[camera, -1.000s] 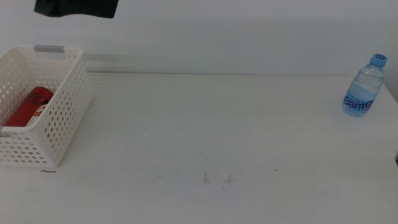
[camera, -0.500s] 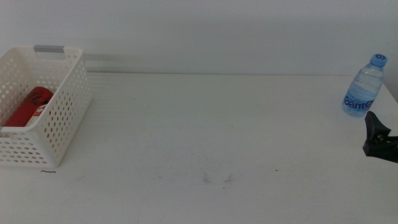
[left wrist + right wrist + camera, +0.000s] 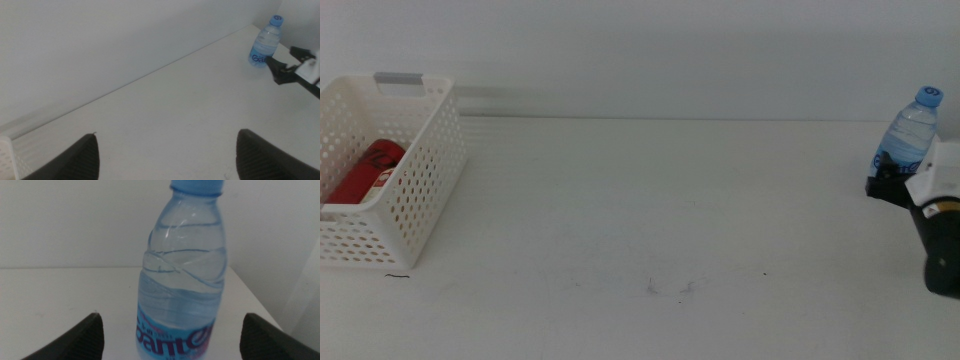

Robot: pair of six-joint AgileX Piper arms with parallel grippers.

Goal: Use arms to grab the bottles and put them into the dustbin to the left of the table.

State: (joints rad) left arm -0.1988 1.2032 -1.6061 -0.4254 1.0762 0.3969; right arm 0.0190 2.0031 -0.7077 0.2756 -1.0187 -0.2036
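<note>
A small clear water bottle [image 3: 912, 125] with a blue cap and label stands upright at the table's far right corner. My right gripper [image 3: 886, 184] has come in from the right edge, and its dark jaws reach the bottle's base. In the right wrist view the bottle [image 3: 182, 287] fills the middle between the wide-open jaws of the right gripper [image 3: 171, 317], and no contact shows. The left gripper [image 3: 167, 147] is open and empty, out of the middle view, looking across the table at the bottle [image 3: 264, 42]. The white dustbin [image 3: 415, 190] sits at the left.
A red can [image 3: 365, 172] lies inside the dustbin. The white table [image 3: 650, 210] stretches bare between dustbin and bottle, with faint scuff marks [image 3: 670, 287] near the front. A white wall runs behind the table's far edge.
My right arm entered from the right edge and moved up to the water bottle. A dark arm part at the top left left the middle view.
</note>
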